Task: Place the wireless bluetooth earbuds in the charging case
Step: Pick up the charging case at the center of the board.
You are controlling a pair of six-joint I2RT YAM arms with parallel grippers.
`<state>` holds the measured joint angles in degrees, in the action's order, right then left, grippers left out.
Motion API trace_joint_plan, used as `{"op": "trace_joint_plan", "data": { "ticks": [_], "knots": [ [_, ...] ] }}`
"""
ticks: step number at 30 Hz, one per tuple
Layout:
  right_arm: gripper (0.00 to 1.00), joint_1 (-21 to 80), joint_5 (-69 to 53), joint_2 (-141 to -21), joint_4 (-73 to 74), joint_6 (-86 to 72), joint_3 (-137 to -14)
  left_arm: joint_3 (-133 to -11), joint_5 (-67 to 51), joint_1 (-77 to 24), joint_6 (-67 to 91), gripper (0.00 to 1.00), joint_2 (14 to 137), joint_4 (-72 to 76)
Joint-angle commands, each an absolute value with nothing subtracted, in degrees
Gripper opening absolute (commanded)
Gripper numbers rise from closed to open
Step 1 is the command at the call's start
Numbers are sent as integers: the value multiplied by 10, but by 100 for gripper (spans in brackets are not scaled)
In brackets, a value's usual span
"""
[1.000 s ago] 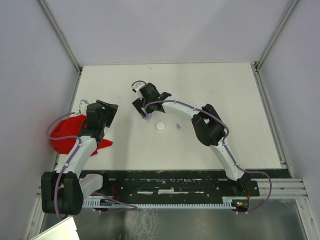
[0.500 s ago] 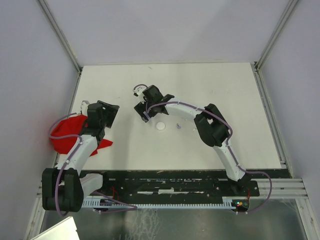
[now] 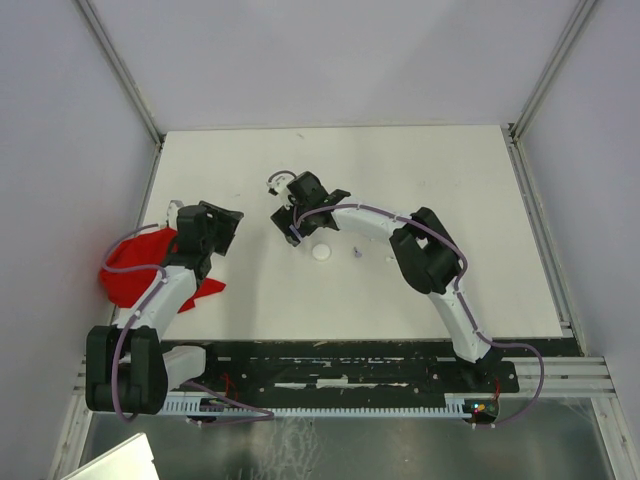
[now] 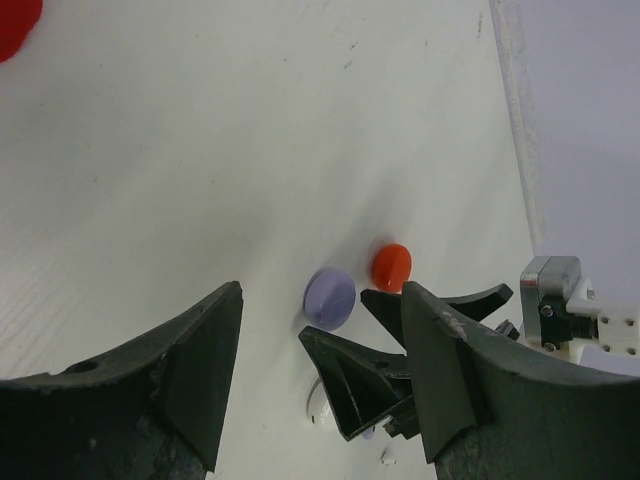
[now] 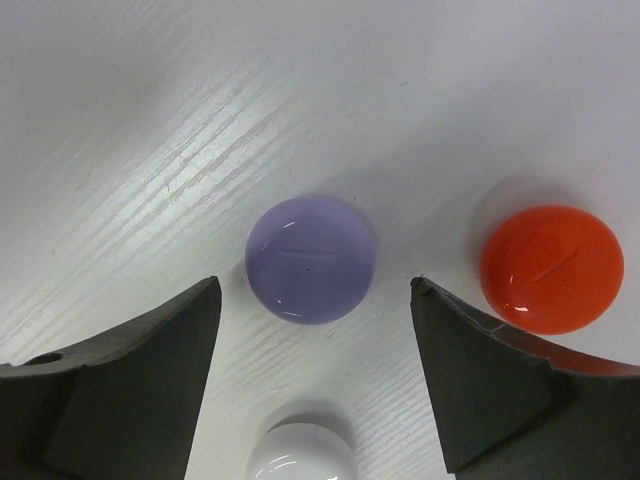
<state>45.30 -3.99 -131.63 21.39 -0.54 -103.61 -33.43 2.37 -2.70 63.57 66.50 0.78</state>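
Note:
My right gripper (image 3: 300,210) is open and empty, low over the table. In its wrist view (image 5: 315,292) a lilac round disc (image 5: 312,258) lies just ahead between the fingertips. A red disc (image 5: 551,268) lies beyond the right finger, and a white disc (image 5: 303,455) sits nearer the palm. My left gripper (image 3: 220,222) is open and empty, facing them (image 4: 320,290). It sees the lilac disc (image 4: 330,298), the red disc (image 4: 391,266) and the right gripper's fingers (image 4: 360,385). A tiny lilac earbud (image 3: 355,252) lies right of a white disc (image 3: 321,252). A tiny white earbud (image 4: 388,460) also shows.
A red cloth (image 3: 130,270) lies at the table's left edge beside the left arm. Grey walls with metal rails (image 3: 120,70) enclose the white table (image 3: 450,200). A black base strip (image 3: 340,365) runs along the near edge.
The right gripper has come slightly nearer and lower over the discs. The left gripper has shifted a little to the right.

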Motion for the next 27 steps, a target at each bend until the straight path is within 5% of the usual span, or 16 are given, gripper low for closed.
{"op": "trace_joint_plan", "data": {
  "ticks": [1,27],
  "knots": [
    [83,452,-48,-1309,208,4,-1060,-357,9,-25,650,71,666,37],
    [68,453,-56,-1345,225,4,-1086,-351,2,-20,651,70,666,40]
  ]
}}
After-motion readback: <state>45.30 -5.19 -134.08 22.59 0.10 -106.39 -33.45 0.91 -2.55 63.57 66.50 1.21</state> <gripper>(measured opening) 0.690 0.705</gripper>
